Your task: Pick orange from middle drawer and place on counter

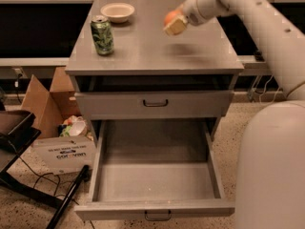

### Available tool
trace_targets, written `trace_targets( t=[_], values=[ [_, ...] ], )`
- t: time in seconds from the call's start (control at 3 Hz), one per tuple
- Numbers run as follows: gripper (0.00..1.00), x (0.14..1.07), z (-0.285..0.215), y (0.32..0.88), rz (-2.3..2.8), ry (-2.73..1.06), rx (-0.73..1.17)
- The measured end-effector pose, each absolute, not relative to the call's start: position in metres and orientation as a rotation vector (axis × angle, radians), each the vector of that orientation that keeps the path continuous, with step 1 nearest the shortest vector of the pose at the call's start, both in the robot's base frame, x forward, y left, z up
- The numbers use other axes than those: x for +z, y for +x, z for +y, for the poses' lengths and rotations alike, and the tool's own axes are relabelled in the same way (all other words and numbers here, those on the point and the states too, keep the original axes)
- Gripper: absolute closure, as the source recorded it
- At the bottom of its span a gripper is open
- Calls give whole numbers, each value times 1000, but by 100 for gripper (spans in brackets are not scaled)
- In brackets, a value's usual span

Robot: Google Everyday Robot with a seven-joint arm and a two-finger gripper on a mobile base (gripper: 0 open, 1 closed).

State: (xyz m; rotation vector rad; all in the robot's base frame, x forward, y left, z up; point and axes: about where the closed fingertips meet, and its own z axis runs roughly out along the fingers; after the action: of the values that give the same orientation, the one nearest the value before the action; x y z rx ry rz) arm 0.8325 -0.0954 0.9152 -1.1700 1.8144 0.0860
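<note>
The tool (174,25) is hanging in the air above the surface (157,51), to the right of the green can (102,35) and a little farther back than it; its pale fingers are clenching the orange (169,17), which is showing at their upper left side and is touching nothing else. The white arm (248,13) is reaching in from the right of the can, ending at the tool; a faint shadow is lying on the surface right of the can, below the tool.

The can is standing upright near the left edge of the surface; its green-and-white pattern is carrying no writing I can read. The cream bowl (117,12) is sitting just behind the can, near the back edge.

Below the can, the closed drawer front (155,104) is showing a small dark handle; below that, the middle drawer (157,175) is standing pulled fully out, its flat grey bottom showing, with its own dark handle (157,217) on the front edge.

Lower left of the can, an open cardboard box (45,104) is leaning on the floor (24,213); its white front side is bearing a dark printed word and a small blue mark, which I cannot read for certain. The robot's rounded white base (271,171) is filling the area lower right of the can.
</note>
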Motion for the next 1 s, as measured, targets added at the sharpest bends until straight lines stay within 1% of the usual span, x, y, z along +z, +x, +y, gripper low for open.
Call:
trace_targets(
  t=[0.67,1.0],
  values=[
    [100,849,-117,864,1835,-1079,136],
    [77,850,-117,864,1835,-1078,137]
  ],
)
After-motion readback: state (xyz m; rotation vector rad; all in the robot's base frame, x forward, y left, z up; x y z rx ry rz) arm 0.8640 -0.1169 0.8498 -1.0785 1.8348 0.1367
